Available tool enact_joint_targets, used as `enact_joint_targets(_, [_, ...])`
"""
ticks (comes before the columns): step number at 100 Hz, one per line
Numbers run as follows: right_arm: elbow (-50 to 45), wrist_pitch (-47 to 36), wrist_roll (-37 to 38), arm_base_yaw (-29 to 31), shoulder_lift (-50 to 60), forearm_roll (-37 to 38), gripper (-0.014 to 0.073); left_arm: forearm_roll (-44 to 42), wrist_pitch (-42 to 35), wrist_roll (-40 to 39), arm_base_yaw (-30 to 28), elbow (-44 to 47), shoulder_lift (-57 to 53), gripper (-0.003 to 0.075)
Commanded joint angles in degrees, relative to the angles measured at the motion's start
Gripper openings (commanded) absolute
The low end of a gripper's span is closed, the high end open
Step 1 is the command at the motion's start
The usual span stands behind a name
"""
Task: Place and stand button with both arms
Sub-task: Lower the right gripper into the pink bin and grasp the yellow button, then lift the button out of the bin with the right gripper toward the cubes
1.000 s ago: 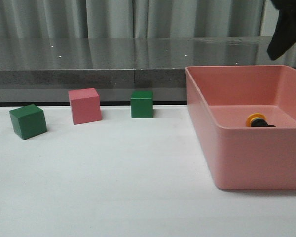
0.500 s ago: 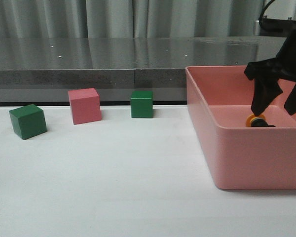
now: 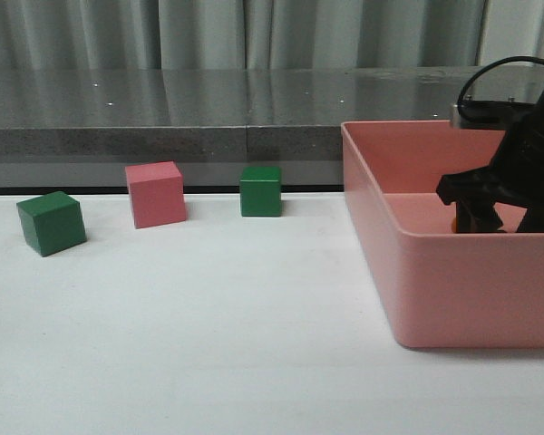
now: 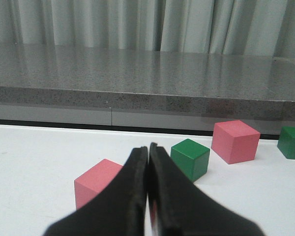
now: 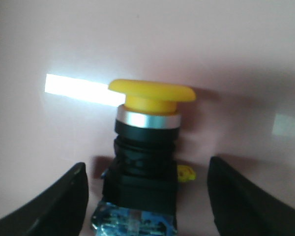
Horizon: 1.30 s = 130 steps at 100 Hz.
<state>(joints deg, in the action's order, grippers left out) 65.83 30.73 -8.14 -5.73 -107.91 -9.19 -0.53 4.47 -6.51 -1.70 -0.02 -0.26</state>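
The button (image 5: pixel 147 142) lies on its side on the floor of the pink bin (image 3: pixel 453 290), with its yellow cap (image 5: pixel 151 92) pointing away from the wrist and its clear-blue base nearest it. My right gripper (image 5: pixel 148 199) is open, one finger on each side of the button's black body, not touching it. In the front view the right gripper (image 3: pixel 497 222) is down inside the bin and almost hides the button. My left gripper (image 4: pixel 148 148) is shut and empty, and is out of the front view.
In the front view a green cube (image 3: pixel 51 222), a pink cube (image 3: pixel 156 194) and a second green cube (image 3: pixel 260 190) stand on the white table left of the bin. The left wrist view shows a pink cube (image 4: pixel 96 184) and a green cube (image 4: pixel 189 158) just beyond the fingers.
My right arm has come down from the upper right into the bin, and its open fingers now straddle the button. The cubes and bin have not moved.
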Motion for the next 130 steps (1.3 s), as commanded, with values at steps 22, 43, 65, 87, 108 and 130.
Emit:
enact_joint_targets(22, [1.76, -1.31, -0.42, 0.11, 2.69, 0.07, 0.0133, -0.01, -4.47, -0.63, 0.32, 1.68, -1.85, -0.0019])
enact_joint_targets(43, [1.99, 0.02, -0.42, 0.05, 6.13, -0.46, 0.0134, -0.01, -4.47, -0.63, 0.32, 1.68, -1.85, -0.0019])
enact_joint_targets(65, [4.31, 1.47, -2.06, -2.3, 15.97, -0.87, 0.0134, -0.01, -4.47, -0.63, 0.32, 1.68, -1.85, -0.0019])
enact_joint_targets(87, [13.77, 10.4, -12.74, -10.43, 18.45, -1.2, 0.0134, -0.01, -4.47, -0.63, 0.32, 1.68, -1.85, -0.0019])
enact_joint_targets(108, [22.52, 13.71, -21.89, -18.3, 15.72, -2.73, 0.0134, -0.01, -4.47, -0.63, 0.32, 1.68, -1.85, -0.0019])
enact_joint_targets(130, [32.0, 19.7, -31.97, -24.64, 6.33, -2.73, 0.0134, -0.01, -4.47, -0.63, 0.32, 1.68, -1.85, -0.0019])
